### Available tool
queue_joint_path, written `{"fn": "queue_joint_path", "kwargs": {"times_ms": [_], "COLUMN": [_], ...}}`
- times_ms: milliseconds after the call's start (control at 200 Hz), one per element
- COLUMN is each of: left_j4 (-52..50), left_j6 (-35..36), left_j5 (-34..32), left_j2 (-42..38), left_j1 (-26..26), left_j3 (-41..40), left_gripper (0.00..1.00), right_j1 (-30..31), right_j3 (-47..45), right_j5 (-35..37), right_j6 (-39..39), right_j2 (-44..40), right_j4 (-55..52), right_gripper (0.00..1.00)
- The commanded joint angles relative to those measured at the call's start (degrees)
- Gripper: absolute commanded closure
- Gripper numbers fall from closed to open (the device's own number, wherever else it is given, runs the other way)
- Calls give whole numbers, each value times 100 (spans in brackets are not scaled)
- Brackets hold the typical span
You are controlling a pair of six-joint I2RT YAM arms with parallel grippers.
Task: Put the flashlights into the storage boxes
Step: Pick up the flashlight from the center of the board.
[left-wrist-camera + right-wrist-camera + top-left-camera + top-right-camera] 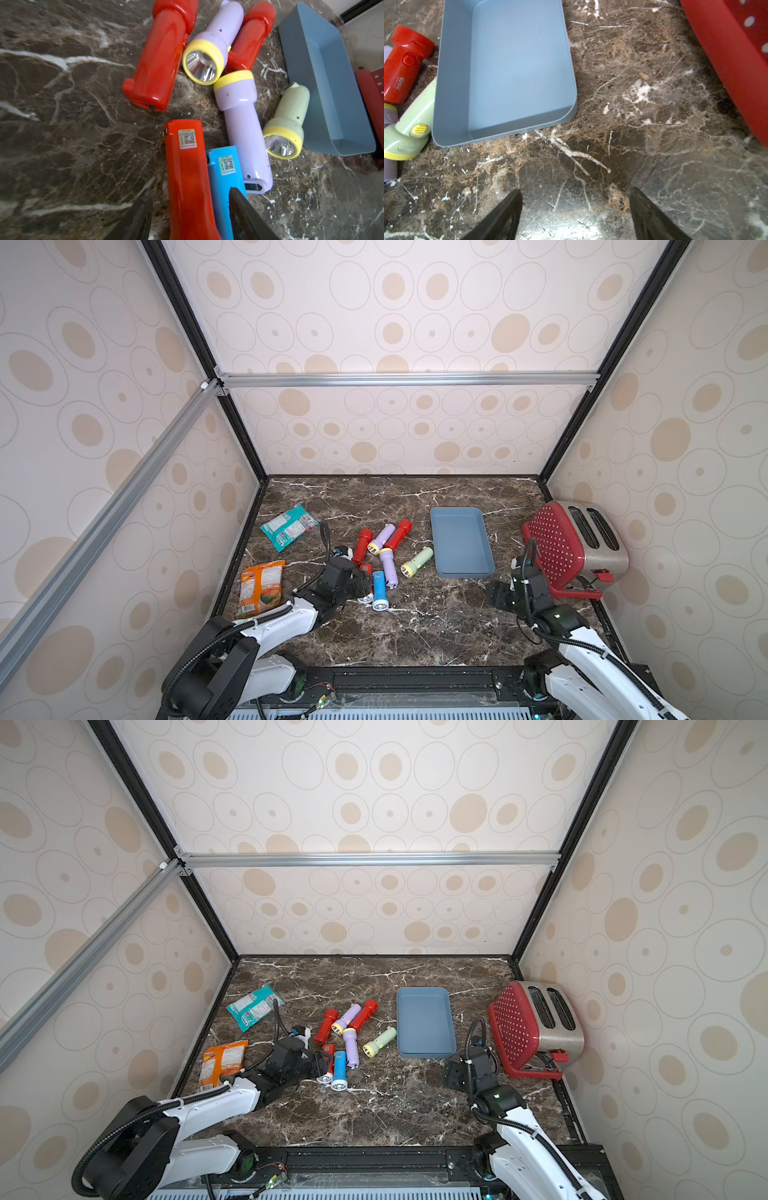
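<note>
Left wrist | flashlights (162,58) 7 | tray (324,72) 1 | toaster (372,99) 1

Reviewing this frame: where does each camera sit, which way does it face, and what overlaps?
Top views: high over the robot, facing down and forward over the whole table; left arm and right arm show.
Left wrist: low, facing a red flashlight that the left end effector straddles.
Right wrist: faces bare table beside the tray; right end effector open.
Shared: both wrist views show tray and green flashlight.
</note>
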Motion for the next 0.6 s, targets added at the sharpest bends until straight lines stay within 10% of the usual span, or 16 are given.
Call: {"fn": "queue_joint_path", "kwargs": {"times_ms": [0,595], "left_j4": [-69,-429], "left_j6": [-146,12], "left_j5": [-228,-1049], "left_j2": [191,1204], "left_j1": [-109,-336], "left_j3": [208,591], "left_gripper": [42,49], "right_j1": [160,219], "right_j3": [-76,-83], "right_j5": [528,677], "right_j6": [104,136], "right_j2": [9,19], "right_j4": [163,169], "right_gripper": [17,19]}}
